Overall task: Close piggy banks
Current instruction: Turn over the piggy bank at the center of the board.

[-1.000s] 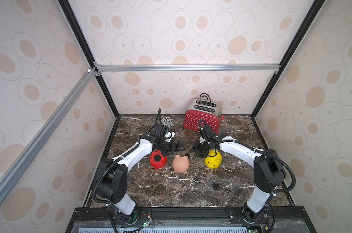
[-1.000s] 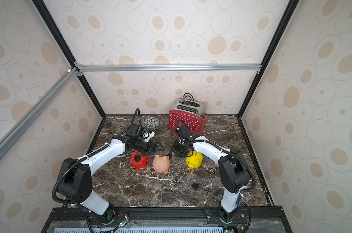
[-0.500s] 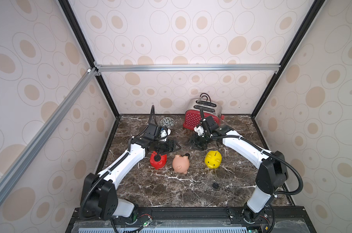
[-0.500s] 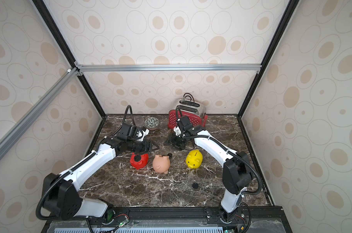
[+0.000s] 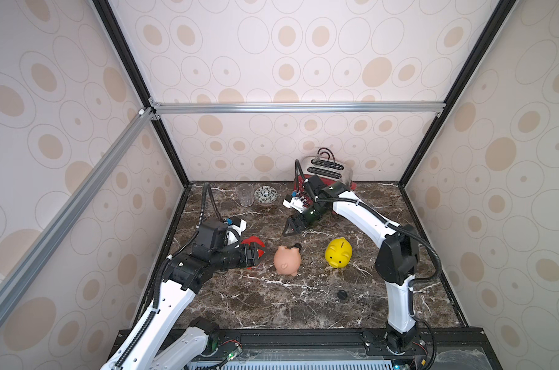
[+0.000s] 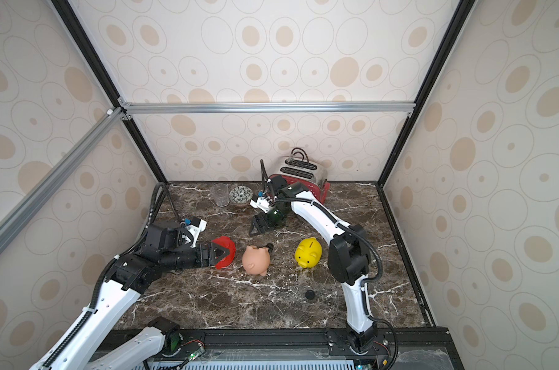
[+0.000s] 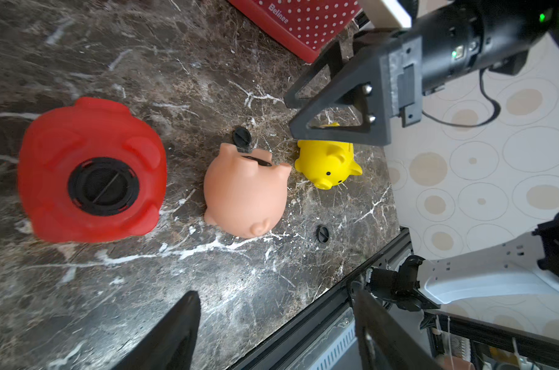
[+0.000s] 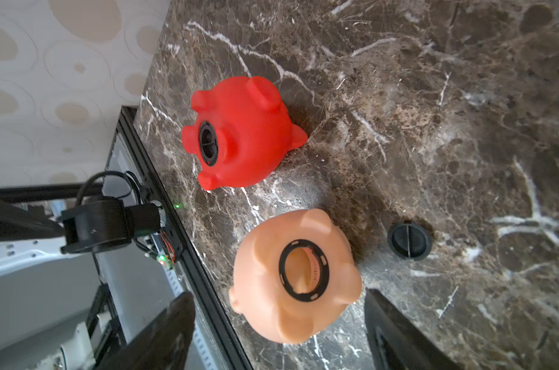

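Three piggy banks lie in a row on the marble table. The red one [image 5: 251, 240] [image 7: 92, 176] has a black plug [image 7: 103, 185] seated in its belly hole. The pale pink one [image 5: 287, 259] [image 8: 294, 278] shows an open belly hole with a black ring [image 8: 303, 269]. The yellow one [image 5: 338, 252] stands upright. One loose black plug [image 8: 409, 240] lies just behind the pink pig, another [image 5: 342, 294] nearer the front edge. My left gripper [image 5: 261, 253] [image 7: 275, 333] hovers at the red pig, open and empty. My right gripper [image 5: 287, 229] [image 8: 278, 296] hangs open behind the pink pig.
A red dotted toaster [image 5: 328, 173] stands at the back wall behind my right arm. A clear glass [image 5: 244, 194] and a patterned bowl [image 5: 266, 194] sit at the back left. The table's black front rail [image 5: 303, 333] runs across the front.
My right gripper left the yellow pig, moved back and to the left, and opened wider. My left arm drew back towards the front left, its gripper now by the red pig.
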Robot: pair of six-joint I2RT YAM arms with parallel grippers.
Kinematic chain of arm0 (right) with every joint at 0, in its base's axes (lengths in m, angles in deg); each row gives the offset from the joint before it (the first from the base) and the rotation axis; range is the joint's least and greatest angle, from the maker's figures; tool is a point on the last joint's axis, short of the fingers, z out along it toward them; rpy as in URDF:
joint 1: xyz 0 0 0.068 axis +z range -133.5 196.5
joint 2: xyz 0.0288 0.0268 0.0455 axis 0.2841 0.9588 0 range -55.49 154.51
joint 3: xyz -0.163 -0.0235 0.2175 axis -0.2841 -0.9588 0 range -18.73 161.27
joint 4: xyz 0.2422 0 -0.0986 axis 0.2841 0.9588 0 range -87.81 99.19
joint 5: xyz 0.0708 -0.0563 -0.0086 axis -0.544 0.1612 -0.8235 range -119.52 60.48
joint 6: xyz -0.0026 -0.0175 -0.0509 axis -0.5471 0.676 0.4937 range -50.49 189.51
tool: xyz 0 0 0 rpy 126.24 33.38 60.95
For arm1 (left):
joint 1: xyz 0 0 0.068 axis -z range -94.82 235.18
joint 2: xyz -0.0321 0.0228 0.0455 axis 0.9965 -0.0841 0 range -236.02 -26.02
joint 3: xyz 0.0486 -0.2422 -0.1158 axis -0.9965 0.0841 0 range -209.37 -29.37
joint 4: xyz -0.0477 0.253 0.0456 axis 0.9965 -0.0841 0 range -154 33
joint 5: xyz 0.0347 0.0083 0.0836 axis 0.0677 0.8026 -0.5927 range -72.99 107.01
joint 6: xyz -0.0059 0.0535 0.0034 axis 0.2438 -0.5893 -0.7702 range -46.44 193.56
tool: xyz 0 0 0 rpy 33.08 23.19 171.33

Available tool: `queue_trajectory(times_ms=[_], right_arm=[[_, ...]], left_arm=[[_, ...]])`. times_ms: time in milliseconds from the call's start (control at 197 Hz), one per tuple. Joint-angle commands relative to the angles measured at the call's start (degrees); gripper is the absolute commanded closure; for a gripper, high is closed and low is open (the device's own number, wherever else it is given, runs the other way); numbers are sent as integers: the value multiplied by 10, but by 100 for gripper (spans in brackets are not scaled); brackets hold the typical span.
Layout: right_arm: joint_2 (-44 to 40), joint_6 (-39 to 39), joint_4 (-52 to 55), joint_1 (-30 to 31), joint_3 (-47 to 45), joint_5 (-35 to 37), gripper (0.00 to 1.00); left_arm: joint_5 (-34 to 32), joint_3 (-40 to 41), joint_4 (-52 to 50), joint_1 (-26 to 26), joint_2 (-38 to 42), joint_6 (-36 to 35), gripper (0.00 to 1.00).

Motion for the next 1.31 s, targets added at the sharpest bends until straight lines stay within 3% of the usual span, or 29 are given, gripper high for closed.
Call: queue_trajectory(times_ms=[0,218,795,962,1307], right_arm=[[13,125,92,14,38,-3,15],[24,200,101,35,29,-32,15],[76,212,103,71,36,34,13],[69,216,97,74,10,31,20],[57,227,96,97,-16,67,22]], left_arm=[[-50,-22,-83,-3,23,-41,24],[-49,-2,-82,-3,61,-47,21],[-52,28,-69,-3,73,-37,20],[-51,27,-70,-3,75,-38,20],[-47,31,-68,-4,76,-42,20]])
